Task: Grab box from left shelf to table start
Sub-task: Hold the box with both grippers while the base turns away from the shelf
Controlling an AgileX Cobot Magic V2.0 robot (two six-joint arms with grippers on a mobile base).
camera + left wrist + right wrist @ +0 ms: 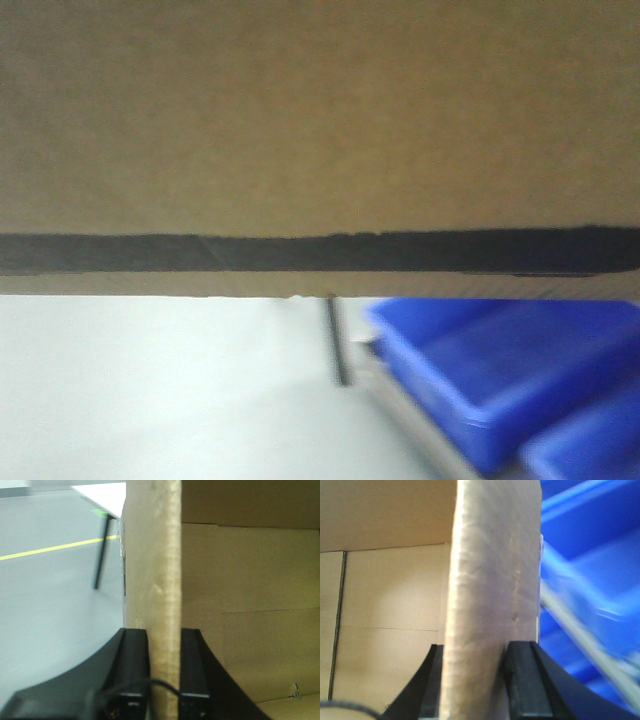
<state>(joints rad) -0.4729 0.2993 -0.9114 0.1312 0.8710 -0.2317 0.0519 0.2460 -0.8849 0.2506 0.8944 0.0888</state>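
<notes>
Left wrist view shows your left gripper [164,636] clamped on one side wall of the box [250,580]. One jaw sits on each face of the cardboard, which stands upright between them and runs up the middle of the frame. The right wrist view mirrors this: the right gripper [477,650] is closed on the opposite wall, with the box's inner face at the left of the frame and its outer face toward the blue at the right. So the box hangs between your two arms, pinched at both ends. Its long axis runs side to side across the front view, where its brown face and black band fill the upper half from edge to edge.

The set-down turns on where the table [102,495] lies. You see it only at the upper left of the left wrist frame, a white top on a dark leg [101,555], beyond the box's outer face and well apart from it. I judge it lies on the left arm's side, so that arm is the nearer one. The bins [480,370] sit at the lower right of the front view, on the other side.

Count: one box and two grippers, both gripping it; two blue bins in the front view; one table with one leg showing. I can pick out the shelf in the blur.
</notes>
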